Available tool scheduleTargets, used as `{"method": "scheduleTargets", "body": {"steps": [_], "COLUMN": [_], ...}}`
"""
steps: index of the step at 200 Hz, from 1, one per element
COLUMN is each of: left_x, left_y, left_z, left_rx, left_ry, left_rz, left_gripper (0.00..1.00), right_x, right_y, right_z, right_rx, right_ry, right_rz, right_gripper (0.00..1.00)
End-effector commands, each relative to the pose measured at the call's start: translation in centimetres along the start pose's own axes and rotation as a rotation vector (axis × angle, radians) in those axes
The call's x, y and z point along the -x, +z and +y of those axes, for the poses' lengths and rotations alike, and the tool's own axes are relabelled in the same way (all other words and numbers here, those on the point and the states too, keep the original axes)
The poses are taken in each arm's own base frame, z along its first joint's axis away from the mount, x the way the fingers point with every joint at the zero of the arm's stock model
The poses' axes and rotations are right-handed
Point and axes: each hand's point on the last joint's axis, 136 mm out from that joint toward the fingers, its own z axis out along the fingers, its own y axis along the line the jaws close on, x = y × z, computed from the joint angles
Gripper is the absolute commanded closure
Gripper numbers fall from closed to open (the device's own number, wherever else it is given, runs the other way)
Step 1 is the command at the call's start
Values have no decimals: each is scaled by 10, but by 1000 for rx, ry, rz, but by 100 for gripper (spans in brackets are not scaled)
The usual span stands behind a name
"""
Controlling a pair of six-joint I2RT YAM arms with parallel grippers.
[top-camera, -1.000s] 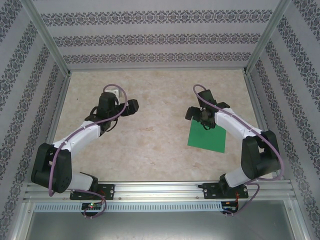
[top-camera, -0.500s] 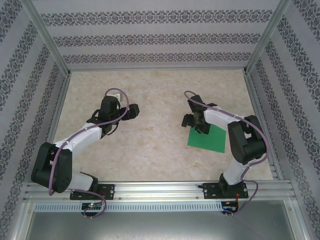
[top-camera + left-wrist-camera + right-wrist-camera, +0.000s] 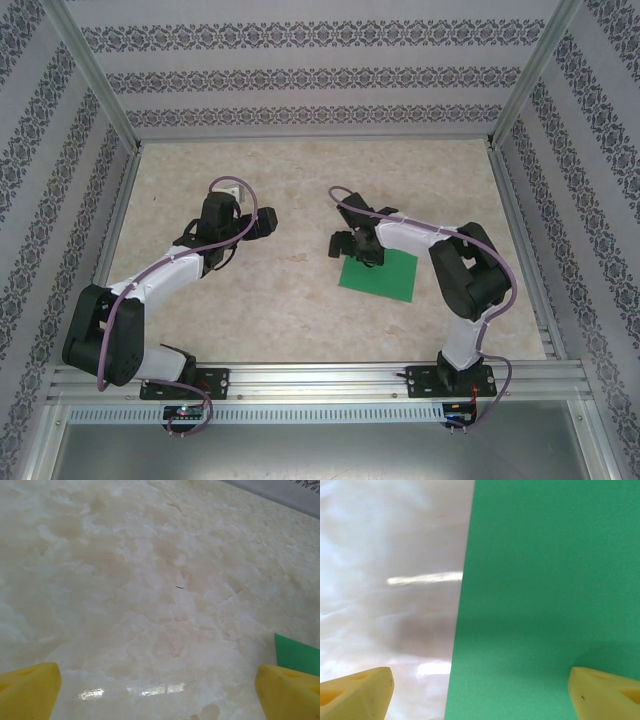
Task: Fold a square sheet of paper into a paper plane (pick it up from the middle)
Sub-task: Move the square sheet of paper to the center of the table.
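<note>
Green square sheet of paper [image 3: 378, 274] lies flat on the counter [image 3: 300, 180]. Its edge runs between the wide-open, empty right fingers [image 3: 348, 244], the nearer pair. The left fingers [image 3: 262, 222], equally spread and empty, stand apart.

I'm looking at a cream, marble-patterned desk [image 3: 290, 310] across the middle of the top view. Wallpapered walls with dark floral stripes [image 3: 300, 80] close it in along the top, left and right of the frame. A bare aluminium post [image 3: 92, 75] slants in from the upper left, a second aluminium post [image 3: 535, 75] from the upper right. Along the bottom runs a ribbed aluminium rail [image 3: 320, 378], with a pale perforated strip [image 3: 320, 412] just below it. In the left wrist view I make out a small dark speck [image 3: 179, 586] on the desk at centre frame, and a bright glare patch [image 3: 145, 691] near the bottom edge.
</note>
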Motion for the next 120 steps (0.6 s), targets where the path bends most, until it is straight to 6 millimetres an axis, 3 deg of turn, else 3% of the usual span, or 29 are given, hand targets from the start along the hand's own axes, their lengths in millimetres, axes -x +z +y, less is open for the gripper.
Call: {"method": "scheduleTargets", "body": {"steps": [1, 21, 47, 64, 77, 102, 120], "left_x": [-2, -3, -6, -7, -8, -14, -20], "left_y": [-2, -2, -3, -3, -1, 6, 11], "left_z": [3, 5, 4, -1, -4, -14, -22], "left_rx": [20, 24, 5, -22, -43, -95, -129], "left_ry": [14, 15, 7, 3, 3, 23, 29], "left_rz": [-15, -17, -22, -26, -17, 28, 70], "left_gripper": [0, 0, 0, 0, 0, 0, 0], "right_x": [-15, -26, -14, 5, 18, 22, 20], "right_y": [6, 1, -25, -47, -58, -48, -40], "right_z": [41, 60, 66, 51, 26, -22, -32], "right_rx": [115, 146, 90, 6, -65, -94, -85], "right_ry": [-125, -233, -340, -296, -182, 57, 105], "right_rz": [64, 82, 21, -50, -97, -82, -62], "right_gripper": [10, 12, 11, 11, 9, 11, 12]}}
